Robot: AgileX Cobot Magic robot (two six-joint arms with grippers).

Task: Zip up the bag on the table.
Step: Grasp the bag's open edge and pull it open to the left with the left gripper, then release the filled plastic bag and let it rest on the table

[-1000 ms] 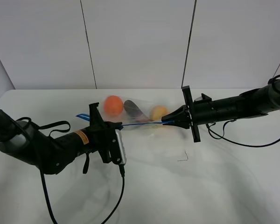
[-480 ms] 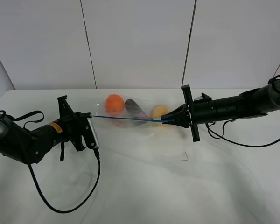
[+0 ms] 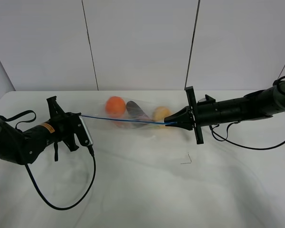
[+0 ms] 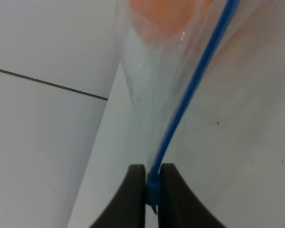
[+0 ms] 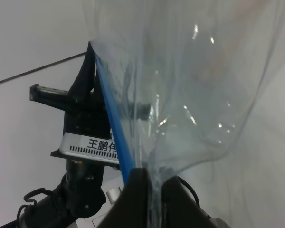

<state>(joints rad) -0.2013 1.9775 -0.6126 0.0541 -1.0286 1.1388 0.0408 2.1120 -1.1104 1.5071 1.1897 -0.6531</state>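
Note:
The clear bag [image 3: 133, 119] rests on the white table [image 3: 190, 199], holding an orange fruit [image 3: 116, 106], a purple piece [image 3: 135, 111] and a yellow fruit [image 3: 161, 114]. Its blue zipper strip [image 3: 123, 119] runs taut between my two grippers. My left gripper [image 3: 80, 115] is shut on the strip's left end; the left wrist view shows the fingers [image 4: 133, 194] pinching the blue strip [image 4: 190, 90]. My right gripper [image 3: 166, 124] is shut on the bag's right end; the right wrist view shows the strip [image 5: 111, 123] and the clear film [image 5: 194, 95] between its jaws.
A thin wire-like mark [image 3: 186, 159] lies on the table in front of the right gripper. The left arm's black cable [image 3: 61, 205] loops over the table at the front left. White wall panels [image 3: 142, 42] stand behind the table.
My left gripper has slid left along the blue strip, from near the bag's middle out to its far left end. The strip is now drawn long and taut. The right arm has not moved.

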